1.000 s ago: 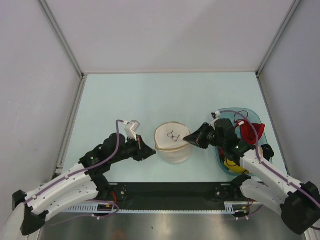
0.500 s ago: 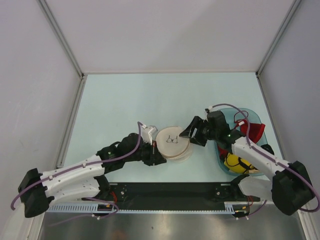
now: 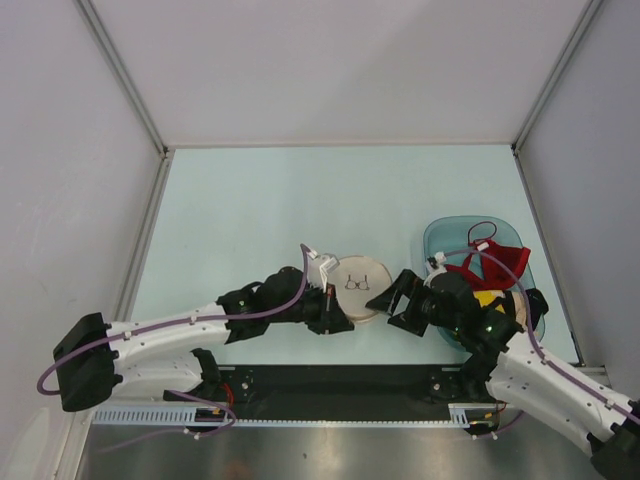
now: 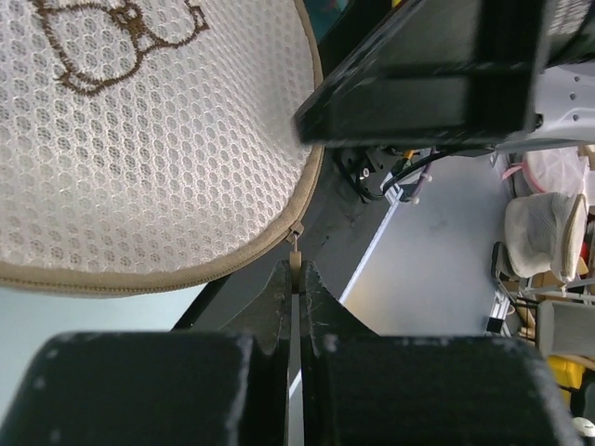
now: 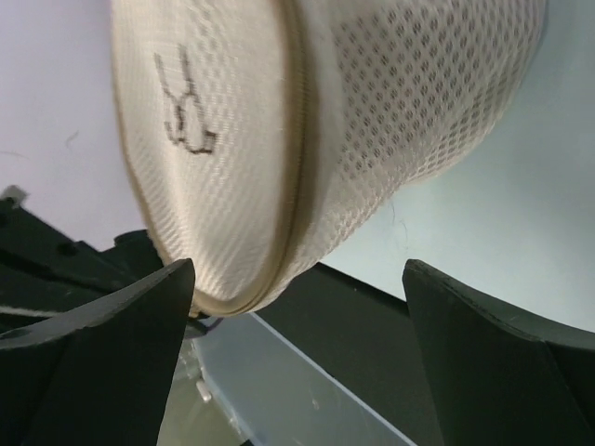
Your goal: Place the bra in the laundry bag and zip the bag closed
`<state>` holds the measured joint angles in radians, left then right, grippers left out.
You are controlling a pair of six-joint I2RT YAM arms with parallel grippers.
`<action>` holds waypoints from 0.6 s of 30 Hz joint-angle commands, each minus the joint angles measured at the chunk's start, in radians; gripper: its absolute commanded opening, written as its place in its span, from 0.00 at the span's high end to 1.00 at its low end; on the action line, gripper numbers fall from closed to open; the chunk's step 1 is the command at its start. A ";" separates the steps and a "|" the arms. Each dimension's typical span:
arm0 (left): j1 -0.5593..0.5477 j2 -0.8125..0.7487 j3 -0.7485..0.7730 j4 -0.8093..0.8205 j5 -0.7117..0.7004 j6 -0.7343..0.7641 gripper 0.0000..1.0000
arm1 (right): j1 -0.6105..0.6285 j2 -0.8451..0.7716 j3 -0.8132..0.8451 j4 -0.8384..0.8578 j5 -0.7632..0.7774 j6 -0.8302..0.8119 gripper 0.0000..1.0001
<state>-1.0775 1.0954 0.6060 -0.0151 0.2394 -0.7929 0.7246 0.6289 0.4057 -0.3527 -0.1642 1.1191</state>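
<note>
The laundry bag (image 3: 362, 283), a round cream mesh pouch with a small dark logo, lies near the table's front edge and fills the upper left of the left wrist view (image 4: 139, 139). My left gripper (image 3: 340, 318) is at the bag's near rim, shut on the small zip pull (image 4: 296, 253) that hangs from the tan zip rim. My right gripper (image 3: 386, 308) stands wide open just right of the bag, its fingers (image 5: 112, 325) on either side of the bag's lower edge (image 5: 279, 139) without touching it. A red bra is in view.
A translucent teal basket (image 3: 440, 235) stands at the right, with a red bra (image 3: 497, 263) and a yellow-and-black garment (image 3: 490, 297) in it. The black base rail (image 3: 330, 385) runs along the front edge, just below the bag.
My right gripper let go of the bag, opened wide and drew back toward the front edge. The left gripper swept right along the bag's near rim, still pinching the zip pull. The bag shifted right.
</note>
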 commanded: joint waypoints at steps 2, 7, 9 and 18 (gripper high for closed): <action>-0.022 0.003 0.046 0.069 0.017 -0.017 1.00 | 0.070 0.081 -0.040 0.222 0.029 0.136 0.02; -0.030 0.001 0.032 0.070 0.017 -0.012 1.00 | 0.111 0.121 -0.051 0.313 0.123 0.199 0.42; -0.030 -0.018 0.023 0.044 -0.015 -0.008 1.00 | 0.110 0.120 -0.044 0.290 0.158 0.197 0.70; 0.239 -0.245 -0.121 -0.202 -0.037 0.037 1.00 | -0.180 0.120 -0.004 0.244 -0.056 -0.008 1.00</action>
<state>-1.0115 0.9905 0.5560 -0.0731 0.1844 -0.7914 0.6914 0.7300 0.3710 -0.1219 -0.1177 1.2400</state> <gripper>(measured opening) 0.012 0.065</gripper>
